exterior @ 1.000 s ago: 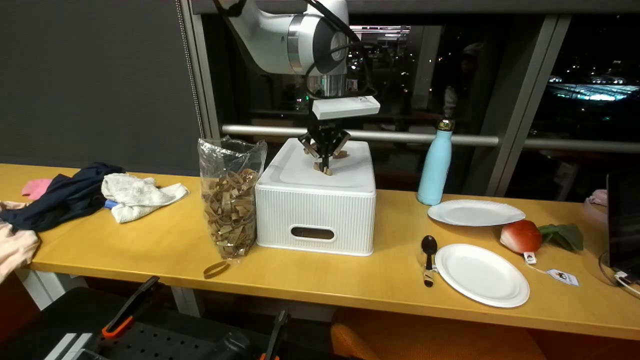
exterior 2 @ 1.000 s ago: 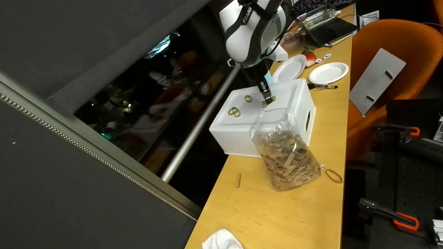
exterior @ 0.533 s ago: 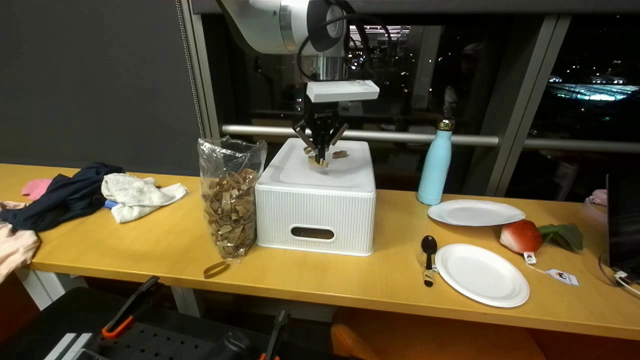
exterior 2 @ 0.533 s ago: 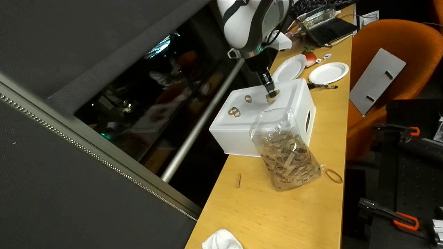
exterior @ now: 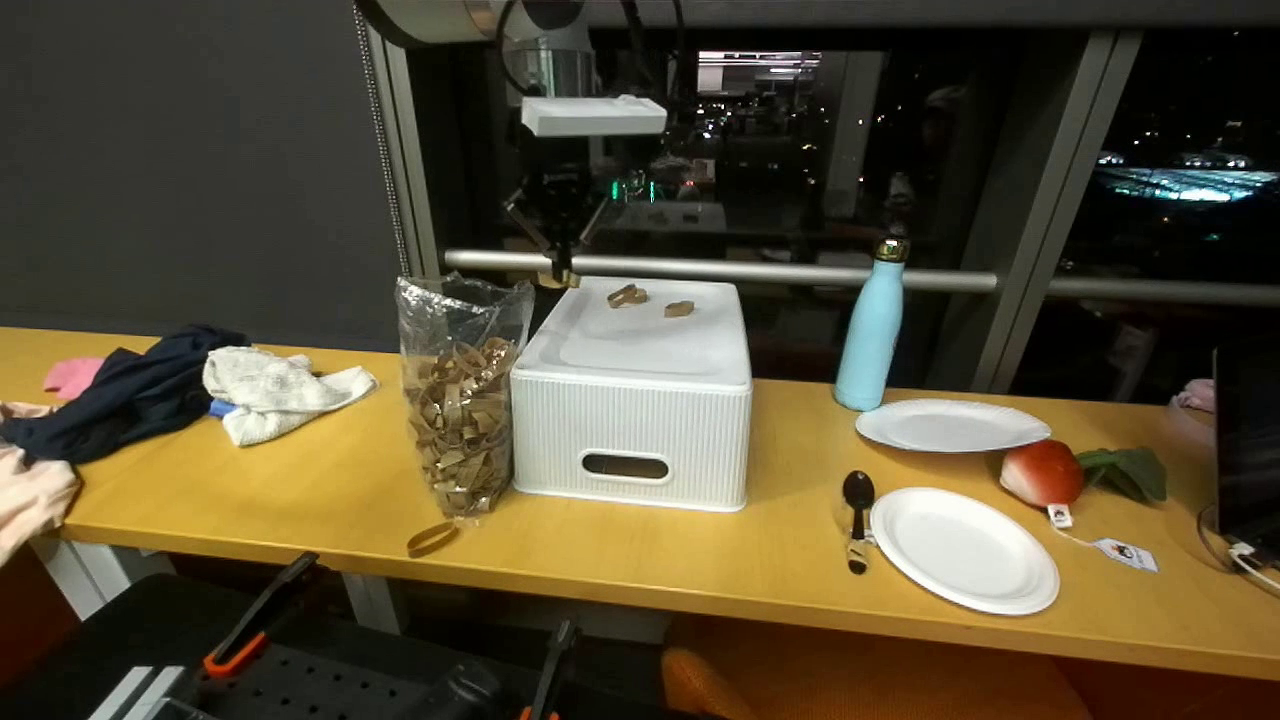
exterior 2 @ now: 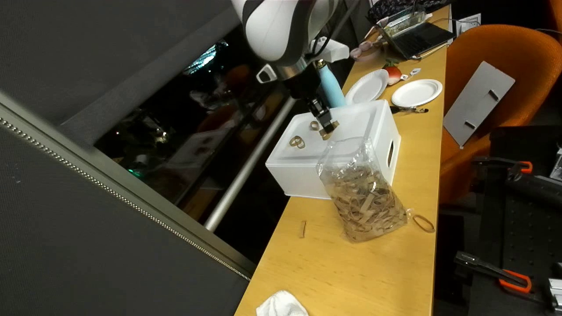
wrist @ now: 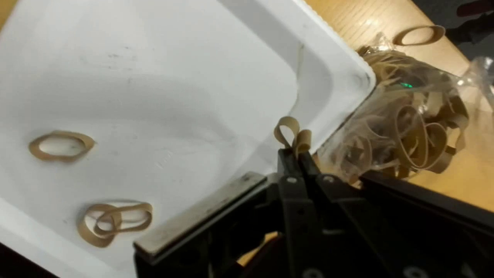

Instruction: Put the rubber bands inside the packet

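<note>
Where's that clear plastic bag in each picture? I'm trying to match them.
In an exterior view: bag left of centre, beside the white box.
In an exterior view: bag right of centre, in front of the white box.
Wrist view: bag at right, beside the white box.
Shared landmark: white box.

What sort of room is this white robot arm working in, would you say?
Probably an office or lab at night, going by the wide dark glass window dotted with lights, the curved orange chair, and the open black laptop.

Office-like room, laptop point(exterior 2: 423, 40), orange chair point(exterior 2: 527, 90), desk point(exterior: 290, 490)
</note>
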Controlling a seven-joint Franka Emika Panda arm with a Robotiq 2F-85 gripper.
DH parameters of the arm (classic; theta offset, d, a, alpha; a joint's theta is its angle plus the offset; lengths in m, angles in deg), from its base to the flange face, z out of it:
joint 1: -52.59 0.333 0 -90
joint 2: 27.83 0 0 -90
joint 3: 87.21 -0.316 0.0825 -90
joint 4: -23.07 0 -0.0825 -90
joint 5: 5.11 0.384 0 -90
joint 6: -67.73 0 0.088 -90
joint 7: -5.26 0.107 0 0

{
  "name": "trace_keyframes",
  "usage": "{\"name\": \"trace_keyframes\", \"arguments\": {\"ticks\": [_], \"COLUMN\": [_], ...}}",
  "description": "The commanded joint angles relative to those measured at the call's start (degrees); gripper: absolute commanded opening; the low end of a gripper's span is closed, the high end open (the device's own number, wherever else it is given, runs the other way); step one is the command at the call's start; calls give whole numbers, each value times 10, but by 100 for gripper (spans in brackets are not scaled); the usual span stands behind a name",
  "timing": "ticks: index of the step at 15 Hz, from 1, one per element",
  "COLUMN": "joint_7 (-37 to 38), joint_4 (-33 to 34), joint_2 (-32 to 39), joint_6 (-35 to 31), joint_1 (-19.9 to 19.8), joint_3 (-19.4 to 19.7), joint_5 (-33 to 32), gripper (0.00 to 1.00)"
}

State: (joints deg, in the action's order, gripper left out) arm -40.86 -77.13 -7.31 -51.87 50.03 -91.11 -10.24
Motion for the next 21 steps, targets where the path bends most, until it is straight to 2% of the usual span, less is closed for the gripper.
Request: {"name": "trace_keyframes", "arguments": {"ticks": [1, 5, 8, 19, 20, 21], "joint_7": [19, 39, 57, 106, 107, 110], "joint_4": [15, 20, -4, -56, -58, -59], "joint_2": [-6, -9, -34, -73, -74, -75], "joint_6": [42, 73, 100, 146, 143, 144], "joint_1": [37, 68, 80, 84, 84, 84], "joint_3": [-11, -22, -28, -29, -29, -29], "joint_5": [-35, -57, -59, -69, -71, -72], "gripper": [1, 1, 1, 1, 5, 29]}}
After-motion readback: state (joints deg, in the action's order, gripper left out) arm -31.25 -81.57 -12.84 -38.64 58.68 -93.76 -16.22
